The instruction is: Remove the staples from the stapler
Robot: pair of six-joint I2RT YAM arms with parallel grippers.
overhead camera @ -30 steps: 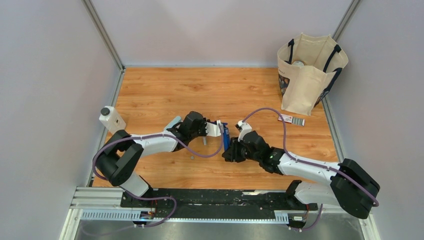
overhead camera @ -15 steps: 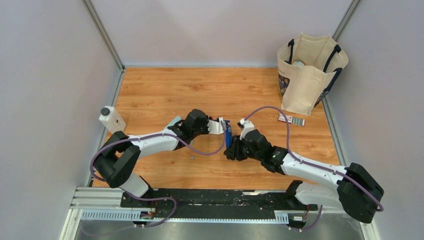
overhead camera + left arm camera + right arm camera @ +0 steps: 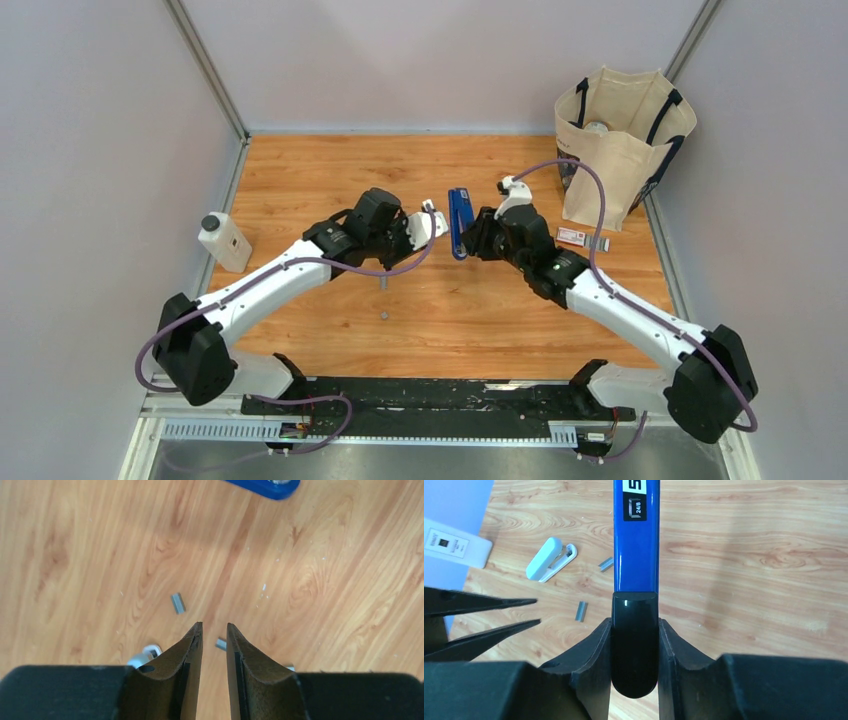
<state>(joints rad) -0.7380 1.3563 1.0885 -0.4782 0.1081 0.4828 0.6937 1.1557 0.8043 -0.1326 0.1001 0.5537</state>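
Note:
My right gripper (image 3: 635,622) is shut on the black end of the royal-blue stapler (image 3: 636,535) and holds it above the wooden table. In the top view the stapler (image 3: 458,215) hangs between the two grippers. My left gripper (image 3: 214,625) is empty, its jaws a narrow gap apart. It is just left of the stapler in the top view (image 3: 436,221). Short silver-grey staples (image 3: 177,603) lie loose on the table below it, with another bit (image 3: 220,643) by its tips. The staples also show in the right wrist view (image 3: 581,611) and the top view (image 3: 383,283).
A small pale stapler lies on the table near the staples. A white bottle (image 3: 224,241) stands at the left edge. A cream tote bag (image 3: 615,145) stands at the back right, with a small red-and-white box (image 3: 582,238) in front of it.
The right gripper has carried the stapler up and toward the far side. The left gripper has moved up too and now stands apart from the stapler.

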